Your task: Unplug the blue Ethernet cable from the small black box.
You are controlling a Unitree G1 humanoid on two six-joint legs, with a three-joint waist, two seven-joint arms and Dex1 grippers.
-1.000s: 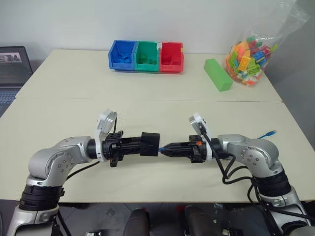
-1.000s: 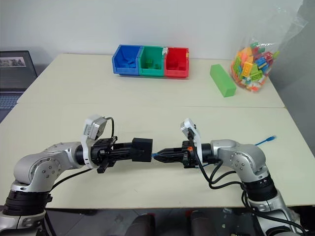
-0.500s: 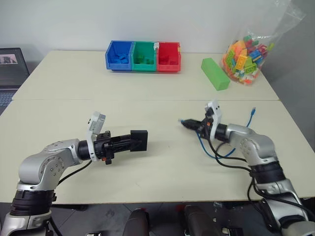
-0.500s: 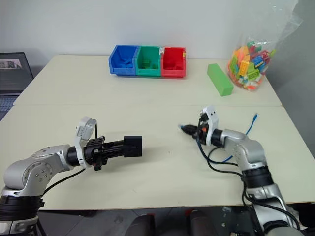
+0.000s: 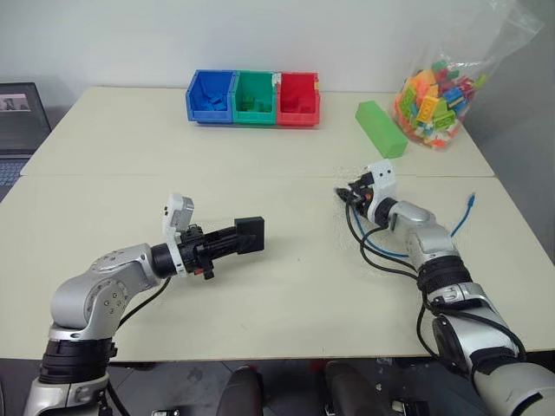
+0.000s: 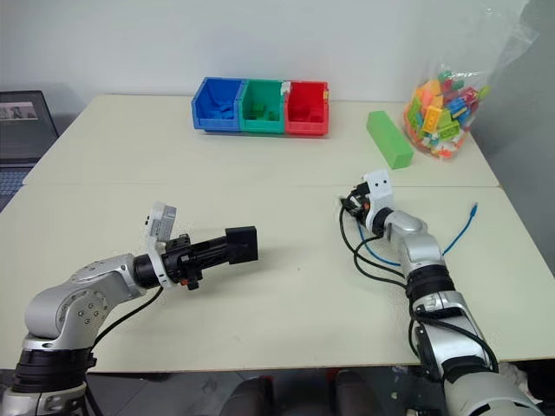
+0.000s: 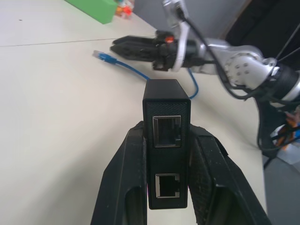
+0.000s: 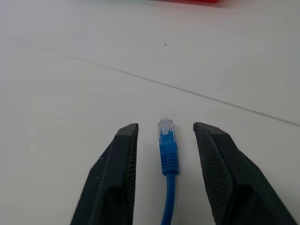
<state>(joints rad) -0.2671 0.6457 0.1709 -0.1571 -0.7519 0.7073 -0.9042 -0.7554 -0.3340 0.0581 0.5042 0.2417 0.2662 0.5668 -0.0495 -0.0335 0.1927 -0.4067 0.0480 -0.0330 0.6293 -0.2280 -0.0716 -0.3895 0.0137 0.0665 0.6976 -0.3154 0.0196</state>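
Note:
My left gripper [image 5: 239,241] is shut on the small black box [image 5: 249,234], holding it level well above the table. In the left wrist view the box [image 7: 166,101] sits between the fingers [image 7: 123,178], and both its ports are empty. The blue Ethernet cable [image 5: 460,224] lies on the table to the right, free of the box. Its plug [image 8: 167,139] rests on the table between the fingers [image 8: 117,173] of my right gripper [image 8: 165,125], which is open and touches neither side of it. The right gripper [image 5: 346,194] is well to the right of the box.
Blue, green and red bins [image 5: 253,97] stand at the back of the table. A green block [image 5: 381,130] and a bag of coloured bricks [image 5: 434,91] are at the back right. A laptop [image 5: 19,121] sits off the left edge. Black arm cables [image 5: 368,251] loop beside my right forearm.
The plug has come out of the box. My right gripper carried it away to the right, then opened, leaving it on the table. My left gripper kept hold of the box.

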